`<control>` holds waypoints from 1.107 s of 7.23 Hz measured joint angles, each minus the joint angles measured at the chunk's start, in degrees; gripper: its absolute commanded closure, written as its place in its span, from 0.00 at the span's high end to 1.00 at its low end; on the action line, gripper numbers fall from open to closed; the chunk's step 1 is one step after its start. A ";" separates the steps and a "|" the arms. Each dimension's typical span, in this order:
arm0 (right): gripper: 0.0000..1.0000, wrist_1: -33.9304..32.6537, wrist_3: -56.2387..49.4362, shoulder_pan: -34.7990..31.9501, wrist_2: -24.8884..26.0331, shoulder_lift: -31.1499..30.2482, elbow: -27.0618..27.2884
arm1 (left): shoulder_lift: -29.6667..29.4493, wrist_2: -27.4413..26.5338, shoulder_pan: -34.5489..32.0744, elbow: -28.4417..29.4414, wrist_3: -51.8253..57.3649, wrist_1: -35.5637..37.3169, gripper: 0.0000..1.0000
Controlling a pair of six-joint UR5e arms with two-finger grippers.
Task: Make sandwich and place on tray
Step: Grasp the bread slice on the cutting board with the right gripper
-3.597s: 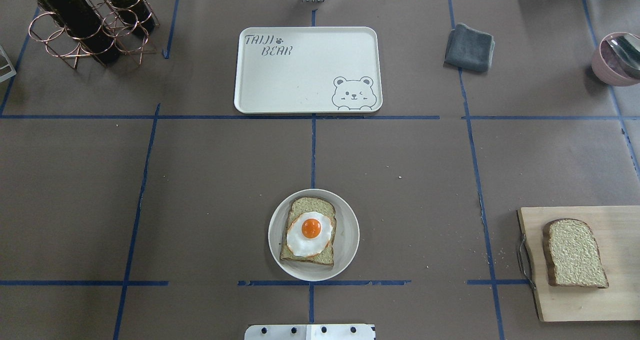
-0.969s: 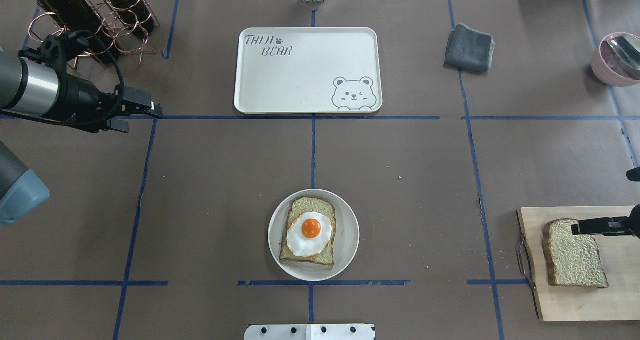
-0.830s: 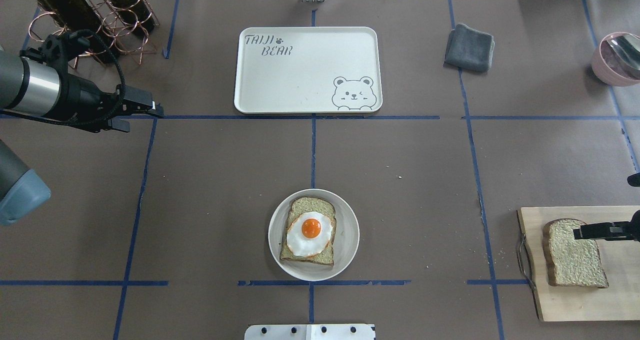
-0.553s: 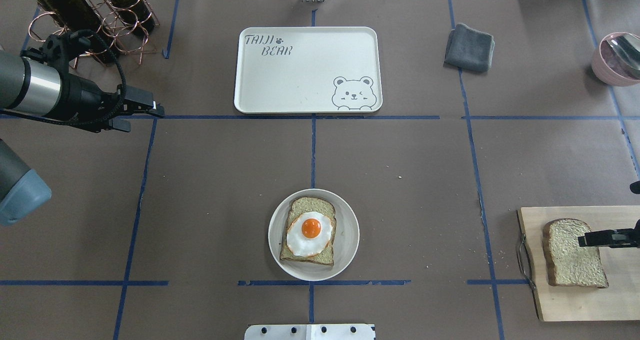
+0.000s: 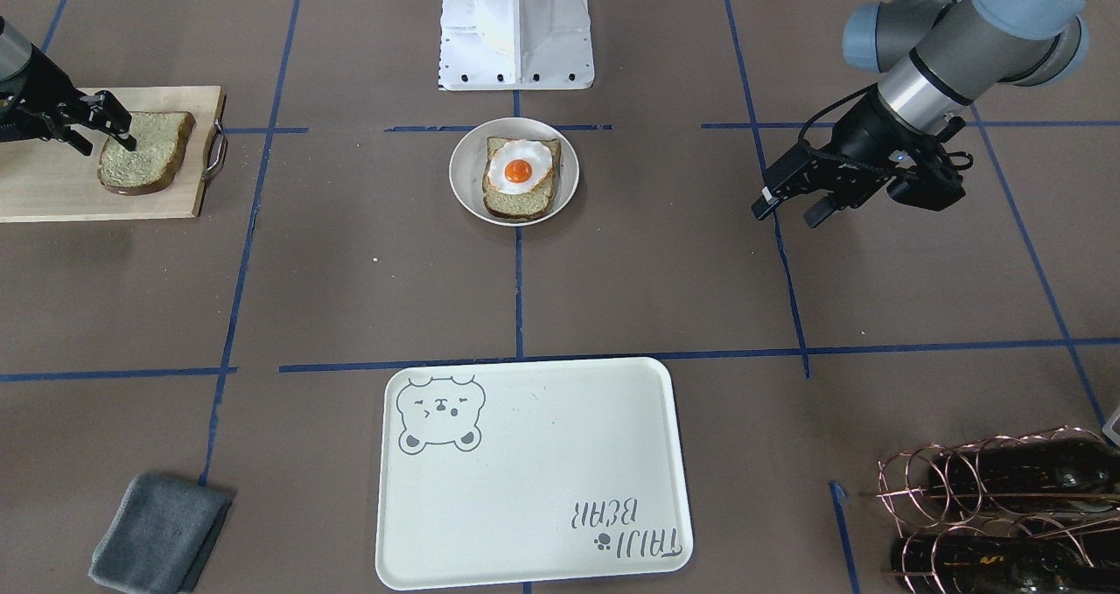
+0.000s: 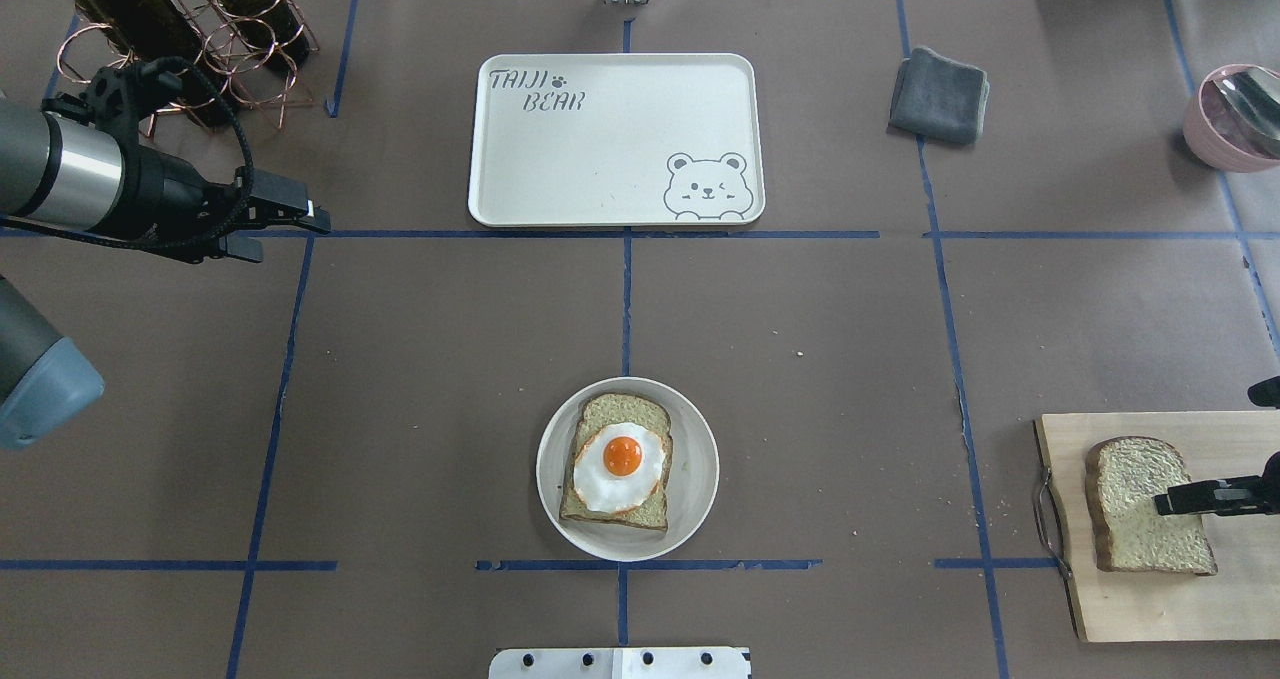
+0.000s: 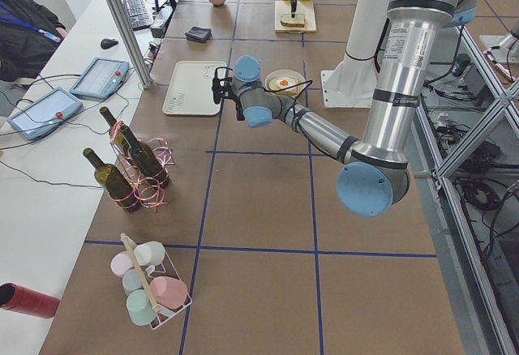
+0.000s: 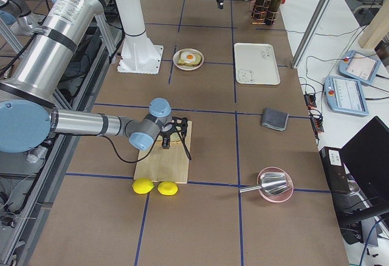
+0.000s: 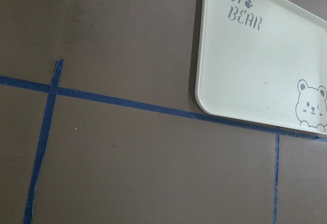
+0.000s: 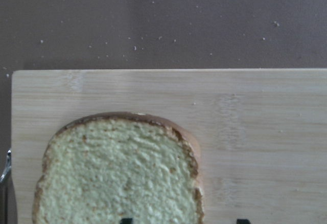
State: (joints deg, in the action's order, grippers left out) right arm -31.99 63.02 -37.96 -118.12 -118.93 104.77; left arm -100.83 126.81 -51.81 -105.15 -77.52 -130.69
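A small white dish (image 6: 702,459) (image 5: 464,174) near the table's middle holds one bread slice (image 6: 622,409) with a fried egg (image 6: 620,464) (image 5: 518,168) on top. The second bread slice (image 6: 1125,524) (image 5: 157,152) (image 10: 117,173) lies on a wooden cutting board (image 6: 1150,609) (image 10: 265,111). My right gripper (image 6: 1190,502) (image 5: 109,145) (image 10: 184,221) is open just above that slice's right part, holding nothing. My left gripper (image 6: 292,241) (image 5: 786,217) is open and empty, left of the cream bear tray (image 6: 600,149) (image 5: 542,471) (image 9: 255,75), which holds nothing.
A grey folded cloth (image 6: 940,94) lies right of the tray. Wine bottles in a copper rack (image 6: 180,39) stand behind my left arm. A pink bowl with a spoon (image 6: 1235,119) is at the far right. Two lemons (image 8: 155,187) lie beside the cutting board.
Both arms have come into view since the earliest frame. Over the last second my right gripper has moved toward the robot's side across the bread slice. My left gripper has barely moved.
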 measured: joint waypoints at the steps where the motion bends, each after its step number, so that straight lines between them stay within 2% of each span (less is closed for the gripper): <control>1: 0.34 0.01 0.00 0.23 0.01 -0.16 0.00 | 0.01 -0.02 0.01 0.01 0.00 0.00 1.00; 3: 0.03 0.07 0.00 0.32 0.30 -0.80 0.00 | -0.06 0.01 0.00 0.16 0.02 0.00 1.00; 4: 0.00 0.08 0.00 0.33 0.50 -1.00 0.00 | -0.16 0.02 -0.01 0.31 0.06 0.02 1.00; 8: 0.00 0.19 0.06 0.20 0.51 -0.59 0.73 | -0.33 -0.06 0.04 0.60 0.09 0.09 1.00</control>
State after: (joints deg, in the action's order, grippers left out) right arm -31.80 63.08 -37.76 -117.60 -119.52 105.50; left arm -101.16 126.74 -51.78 -104.55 -77.43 -130.61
